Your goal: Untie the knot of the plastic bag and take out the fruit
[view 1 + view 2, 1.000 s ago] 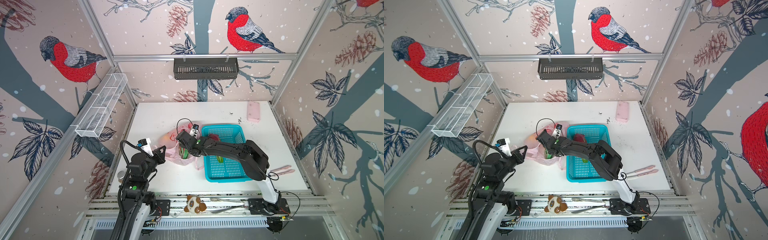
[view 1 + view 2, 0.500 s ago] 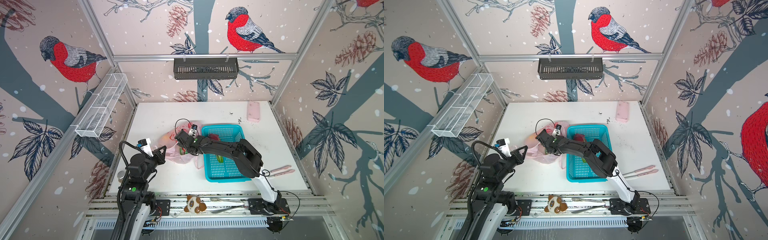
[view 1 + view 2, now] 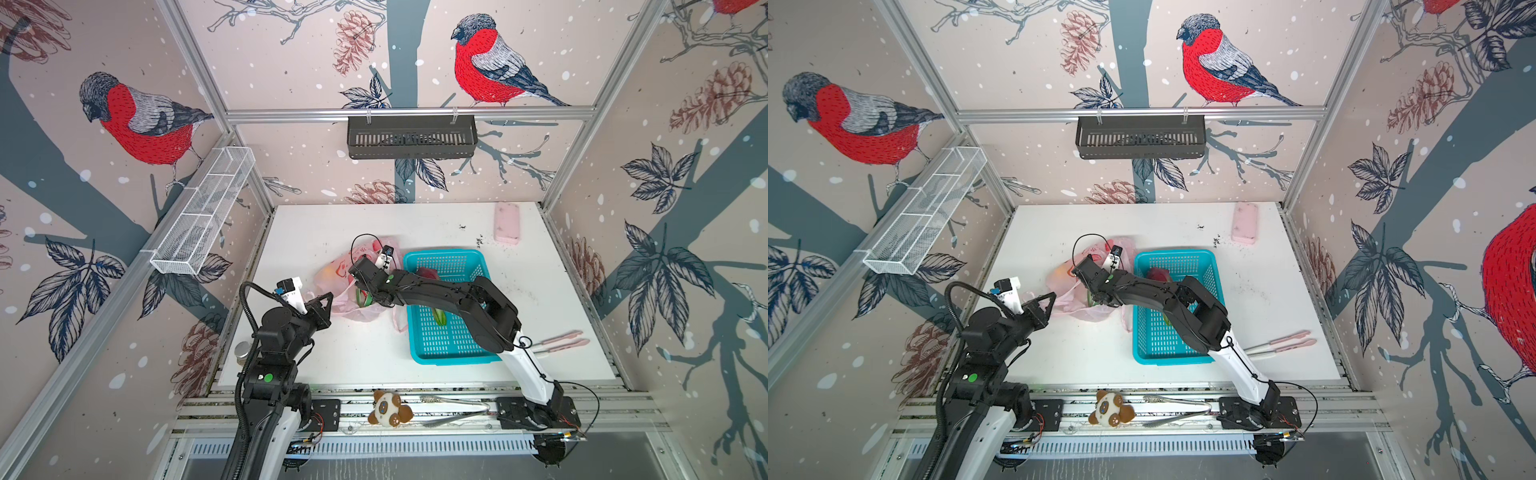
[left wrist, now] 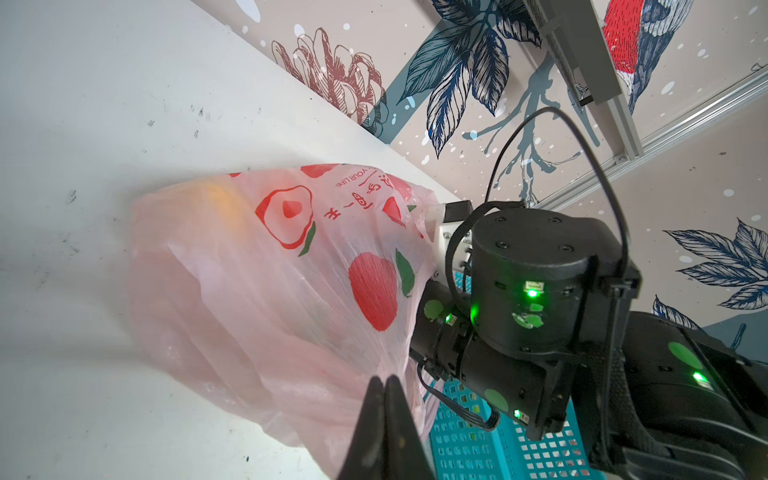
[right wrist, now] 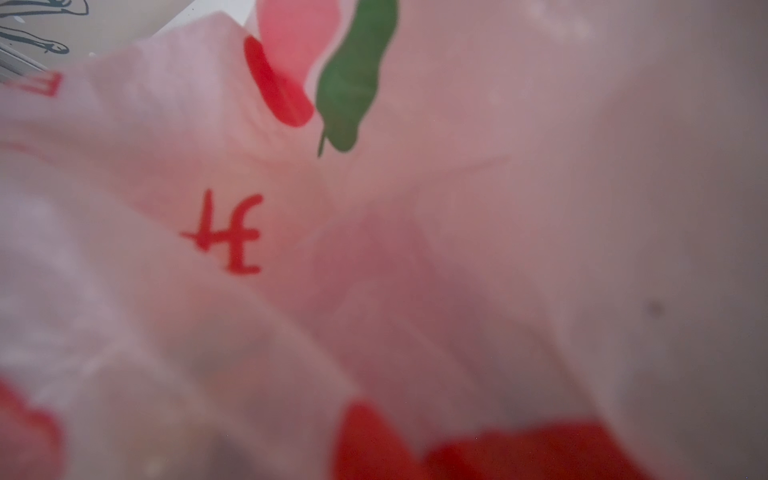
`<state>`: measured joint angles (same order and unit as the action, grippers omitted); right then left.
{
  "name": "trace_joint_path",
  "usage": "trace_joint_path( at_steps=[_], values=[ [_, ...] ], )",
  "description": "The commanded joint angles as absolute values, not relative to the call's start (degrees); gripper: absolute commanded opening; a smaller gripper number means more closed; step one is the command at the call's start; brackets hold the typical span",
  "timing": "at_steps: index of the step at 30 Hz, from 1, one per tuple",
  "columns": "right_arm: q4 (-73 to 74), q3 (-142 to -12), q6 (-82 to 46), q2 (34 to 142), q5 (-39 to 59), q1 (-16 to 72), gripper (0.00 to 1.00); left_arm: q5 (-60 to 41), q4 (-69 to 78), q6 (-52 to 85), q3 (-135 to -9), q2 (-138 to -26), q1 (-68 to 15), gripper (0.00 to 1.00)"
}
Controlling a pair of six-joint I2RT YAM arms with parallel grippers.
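Note:
The plastic bag (image 3: 345, 278) lies left of the blue basket, pale pink with red fruit prints; it fills the right wrist view (image 5: 374, 249). My left gripper (image 3: 329, 296) (image 4: 384, 380) is shut, pinching the bag's near edge. The right arm reaches across, and my right gripper (image 3: 368, 297) is pushed into the bag's mouth with its fingers hidden by the film. An orange fruit (image 3: 329, 270) shows through the plastic. Green scales (image 3: 360, 297) show at the mouth. One magenta dragon fruit (image 3: 428, 274) lies in the basket. The knot does not show.
The blue basket (image 3: 451, 349) stands right of the bag. A pink block (image 3: 507, 222) lies at the back right, pink tongs (image 3: 561, 343) at the right edge. A plush toy (image 3: 388, 409) sits on the front rail, a small jar (image 3: 241, 351) at the left edge.
The right wrist has pushed a little farther left and back into the bag. The left arm has stayed where it was, still shut.

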<state>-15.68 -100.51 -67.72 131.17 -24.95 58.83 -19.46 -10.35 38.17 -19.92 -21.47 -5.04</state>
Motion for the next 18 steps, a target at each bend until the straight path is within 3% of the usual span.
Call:
trace_joint_path(
  at_steps=[1, 11, 18],
  values=[
    [-20.34, -98.65, -68.05, 130.65, -22.24, 58.82, 0.59, -20.06, -8.63, 38.45, -19.56, -21.93, -5.03, 0.00],
    [-16.65, -93.51, -66.67, 126.47, -22.48, 59.16, 0.39, -18.98, -7.91, 38.64, -18.81, -22.50, -5.01, 0.00],
    [-13.23, -91.03, -65.49, 123.92, -22.28, 59.60, 0.32, -18.54, -8.09, 38.58, -18.72, -22.66, -5.01, 0.00]
  ],
)
